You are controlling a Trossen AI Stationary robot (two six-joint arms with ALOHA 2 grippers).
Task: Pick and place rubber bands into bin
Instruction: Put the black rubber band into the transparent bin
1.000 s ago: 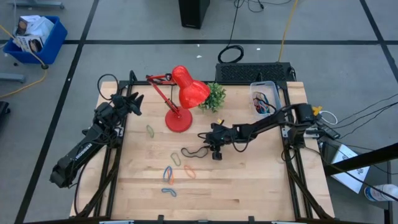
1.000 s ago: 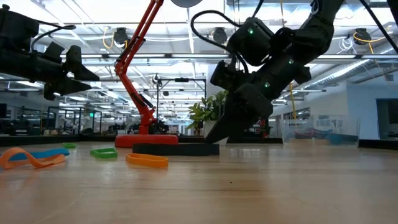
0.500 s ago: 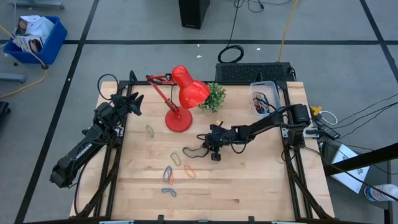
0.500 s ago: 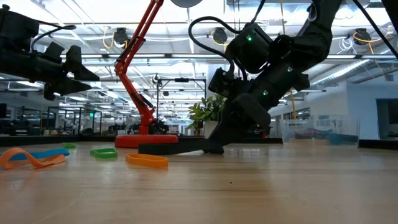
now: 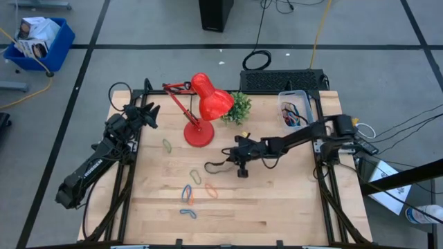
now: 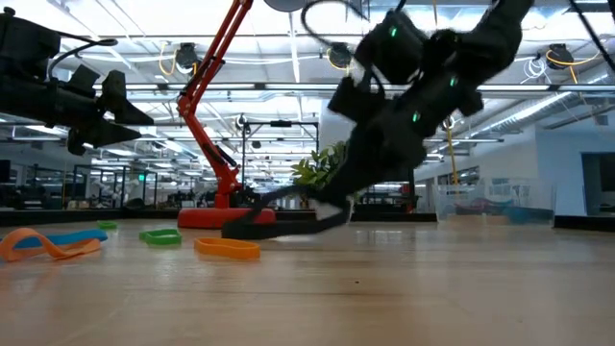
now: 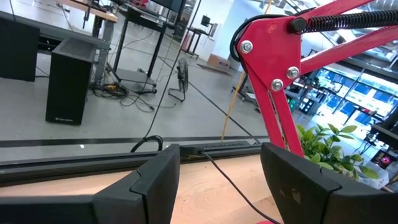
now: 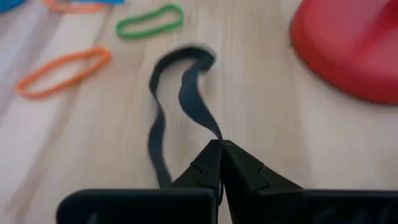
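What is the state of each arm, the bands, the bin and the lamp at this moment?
right gripper: shut on the black rubber band, lifting one end.
left gripper: open, empty, at the table's left edge.
loose rubber bands: lying flat on the table.
bin: upright, open, some bands inside.
red lamp: upright, shade tilted down.

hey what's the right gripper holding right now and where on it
The right gripper is shut on a black rubber band, pinching one end of the loop; the rest trails onto the table.
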